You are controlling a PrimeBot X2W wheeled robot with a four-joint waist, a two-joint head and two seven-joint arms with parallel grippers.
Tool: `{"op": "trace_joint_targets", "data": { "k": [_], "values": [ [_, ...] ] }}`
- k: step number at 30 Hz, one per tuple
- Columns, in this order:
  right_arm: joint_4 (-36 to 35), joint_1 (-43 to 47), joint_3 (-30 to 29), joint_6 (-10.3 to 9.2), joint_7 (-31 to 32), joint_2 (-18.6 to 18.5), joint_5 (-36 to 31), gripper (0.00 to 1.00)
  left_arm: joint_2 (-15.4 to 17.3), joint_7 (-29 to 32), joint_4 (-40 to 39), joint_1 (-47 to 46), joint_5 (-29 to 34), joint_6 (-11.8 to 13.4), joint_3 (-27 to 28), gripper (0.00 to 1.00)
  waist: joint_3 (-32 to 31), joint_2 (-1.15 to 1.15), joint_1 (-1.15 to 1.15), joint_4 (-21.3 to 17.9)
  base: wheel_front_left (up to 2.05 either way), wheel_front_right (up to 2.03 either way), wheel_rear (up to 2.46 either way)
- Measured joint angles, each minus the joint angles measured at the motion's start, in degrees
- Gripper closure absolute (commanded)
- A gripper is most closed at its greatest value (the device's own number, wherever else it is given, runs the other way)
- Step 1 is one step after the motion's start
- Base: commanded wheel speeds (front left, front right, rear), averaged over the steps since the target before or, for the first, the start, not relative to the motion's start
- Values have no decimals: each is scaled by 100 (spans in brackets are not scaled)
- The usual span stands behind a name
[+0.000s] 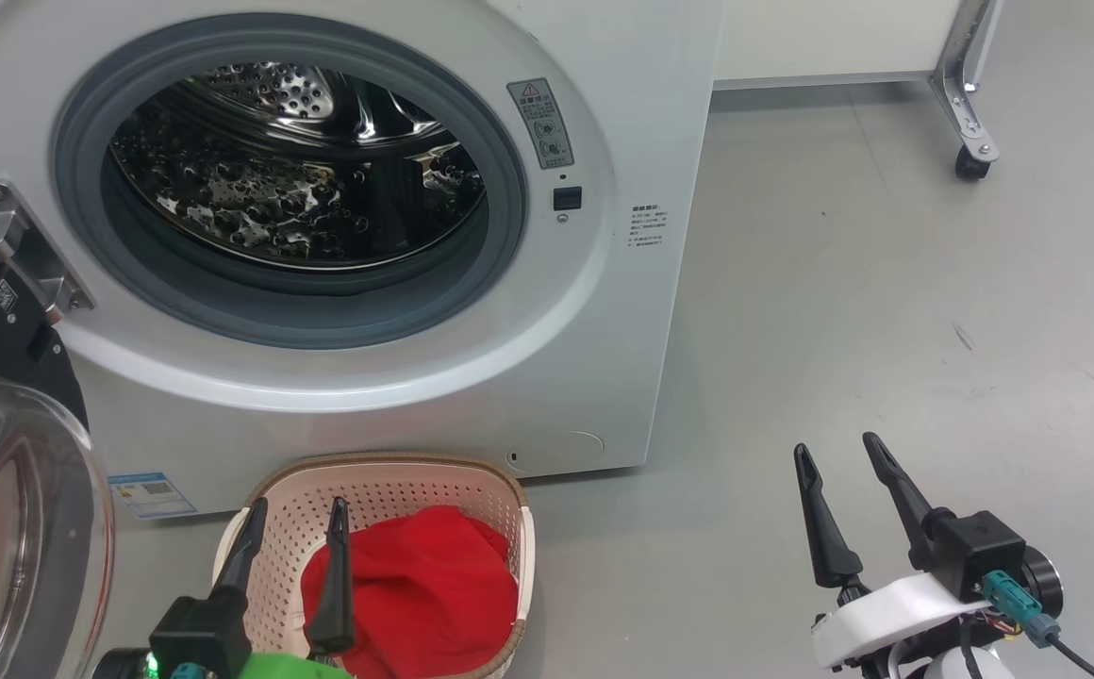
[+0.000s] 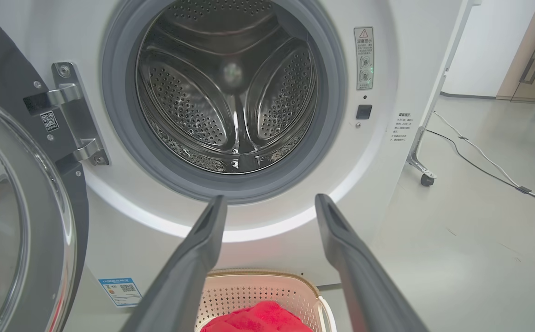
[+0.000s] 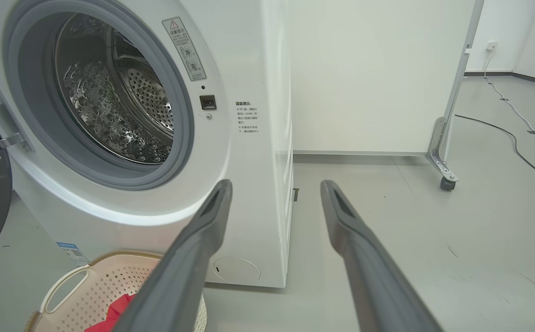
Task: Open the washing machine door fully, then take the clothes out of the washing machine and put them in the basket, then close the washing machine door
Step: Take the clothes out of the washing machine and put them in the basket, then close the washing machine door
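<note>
The white washing machine (image 1: 622, 311) stands with its steel drum (image 1: 292, 170) bare of fabric. Its door (image 1: 9, 528) is swung wide to the left, glass bowl toward me, also in the left wrist view (image 2: 14, 221). On the floor before the machine sits the cream basket (image 1: 377, 481), holding red clothes (image 1: 434, 585). My left gripper (image 1: 294, 514) hovers open over the basket's left side, nothing between its fingers. My right gripper (image 1: 837, 451) is open above bare floor to the right. The basket (image 3: 110, 286) and clothes (image 3: 115, 311) show at the right wrist view's lower left.
A white panel on a metal leg with a caster (image 1: 971, 165) stands at the back right. Cables (image 2: 489, 166) trail over the grey floor right of the machine. A blue label sticker (image 1: 151, 495) marks the washer's lower left front.
</note>
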Motion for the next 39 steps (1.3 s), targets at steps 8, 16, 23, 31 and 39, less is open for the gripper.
{"op": "trace_joint_targets", "data": {
  "k": [8,16,23,31,39],
  "values": [
    [-25,43,14,0,18,1,1,0,4,104,-174,94,108,2,-7,0,5,0,0,-39,0,0,0],
    [-33,86,36,-1,43,3,1,0,18,194,-270,115,190,20,-48,0,-1,0,0,-51,-17,17,0],
    [-35,88,48,-1,43,5,2,0,26,285,-375,131,211,27,-48,0,-24,0,0,-56,-47,47,0],
    [-36,91,53,-1,43,7,2,0,30,338,-453,176,219,33,-67,0,-49,0,0,-60,-78,78,0],
    [-41,96,58,-11,51,8,4,0,47,388,-550,201,220,33,-138,0,-52,0,0,-64,-93,93,0]
  ]
}}
